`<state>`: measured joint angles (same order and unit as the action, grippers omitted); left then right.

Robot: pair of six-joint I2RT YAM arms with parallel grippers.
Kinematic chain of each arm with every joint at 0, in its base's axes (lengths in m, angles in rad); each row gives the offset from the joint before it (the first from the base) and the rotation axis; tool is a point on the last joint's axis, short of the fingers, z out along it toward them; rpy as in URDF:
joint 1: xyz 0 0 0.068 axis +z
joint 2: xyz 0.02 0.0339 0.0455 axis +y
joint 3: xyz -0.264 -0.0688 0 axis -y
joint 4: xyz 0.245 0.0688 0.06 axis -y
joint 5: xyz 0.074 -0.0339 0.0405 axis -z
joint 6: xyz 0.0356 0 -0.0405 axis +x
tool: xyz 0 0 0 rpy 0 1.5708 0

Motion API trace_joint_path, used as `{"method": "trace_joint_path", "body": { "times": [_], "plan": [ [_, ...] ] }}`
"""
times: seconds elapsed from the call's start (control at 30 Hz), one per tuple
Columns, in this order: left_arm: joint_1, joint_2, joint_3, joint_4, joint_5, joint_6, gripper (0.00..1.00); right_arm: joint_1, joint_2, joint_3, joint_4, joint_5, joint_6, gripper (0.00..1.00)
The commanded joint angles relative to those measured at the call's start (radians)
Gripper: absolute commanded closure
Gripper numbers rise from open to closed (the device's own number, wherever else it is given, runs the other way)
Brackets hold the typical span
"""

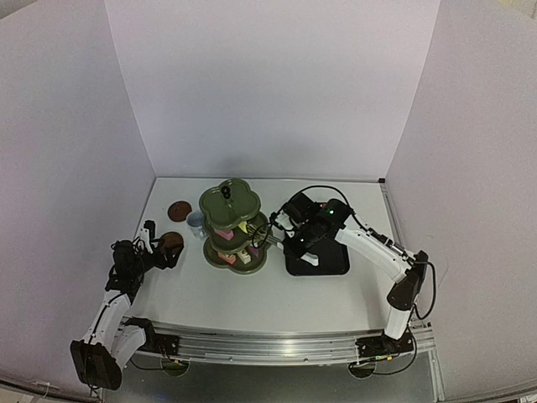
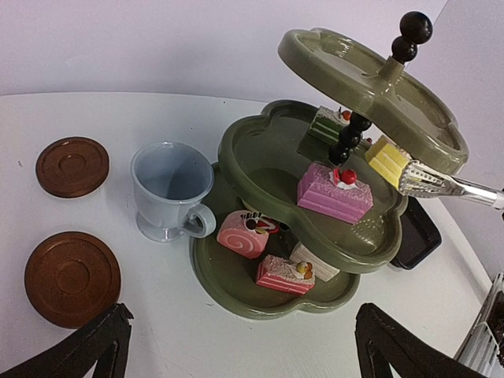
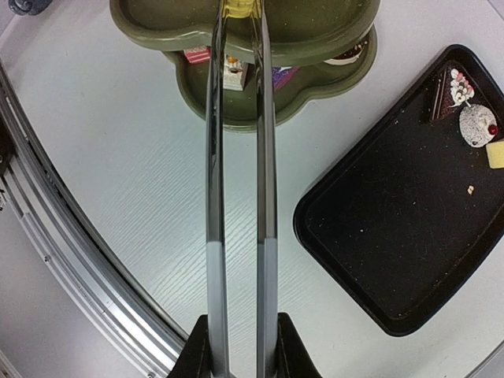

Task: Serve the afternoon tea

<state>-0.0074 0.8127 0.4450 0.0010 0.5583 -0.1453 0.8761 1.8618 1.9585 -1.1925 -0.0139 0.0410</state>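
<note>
Left wrist view: we see the yellow cake [image 2: 387, 160] at the middle tier of the stand [image 2: 244, 146], between tips of tongs [image 2: 441, 183] the right hand [image 3: 240, 346] pinches (left hand [image 2: 240, 346] spread wide, near a coaster [image 2: 72, 278]).

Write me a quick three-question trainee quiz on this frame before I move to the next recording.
1. True or false: the cup stands on a coaster.
2. What do the tongs grip? A coaster; B yellow cake; C cup.
3. Fill in: the right gripper is shut on the tongs; the ___ gripper is open.
Key: 1 false, it stands on the table; 2 B; 3 left gripper.
</note>
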Motion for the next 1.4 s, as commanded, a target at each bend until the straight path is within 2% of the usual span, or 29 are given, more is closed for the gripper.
{"method": "trace_joint_path", "body": {
  "times": [0.0, 0.27, 0.43, 1.0, 1.37],
  "plan": [
    [0.001, 0.000, 0.053, 0.016, 0.010, 0.032, 0.00, 0.004, 0.043, 0.071, 0.001, 0.049, -0.029, 0.97],
    [0.001, 0.002, 0.052, 0.016, 0.009, 0.037, 0.00, 0.005, 0.082, 0.091, -0.003, 0.102, -0.012, 0.77],
    [0.001, 0.005, 0.053, 0.023, 0.011, 0.038, 0.00, 0.003, 0.069, 0.078, -0.003, 0.104, -0.005, 0.72],
    [0.001, 0.015, 0.055, 0.027, 0.032, 0.059, 0.00, 0.003, -0.061, 0.028, 0.024, 0.091, 0.024, 0.69],
    [0.001, 0.025, 0.057, 0.019, 0.039, 0.067, 0.00, -0.008, -0.246, -0.129, 0.041, 0.185, 0.149, 0.70]
  ]
}}
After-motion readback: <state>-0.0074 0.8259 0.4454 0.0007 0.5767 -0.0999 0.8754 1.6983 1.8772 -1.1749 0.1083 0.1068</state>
